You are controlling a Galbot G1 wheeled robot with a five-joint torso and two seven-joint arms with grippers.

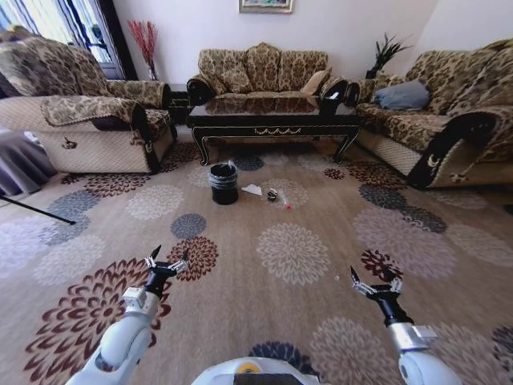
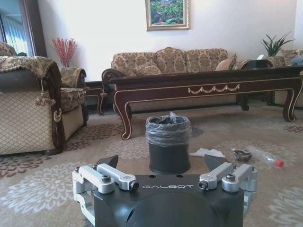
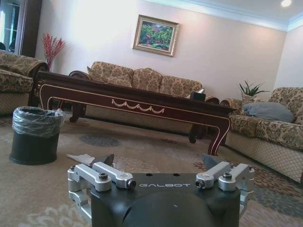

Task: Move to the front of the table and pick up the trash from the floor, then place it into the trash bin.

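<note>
A home living room: patterned brocade sofas on three sides of a long dark glossy surface, floral carpet underfoot, framed painting on the far wall, potted plant and red dried stems in far corners

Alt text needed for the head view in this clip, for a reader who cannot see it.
Both grippers, left gripper and right gripper, are held open and empty low over a floral carpet. Ahead, the trash bin stands before the table, with the trash on the floor to its right. Patterned sofas ring the table.
</note>
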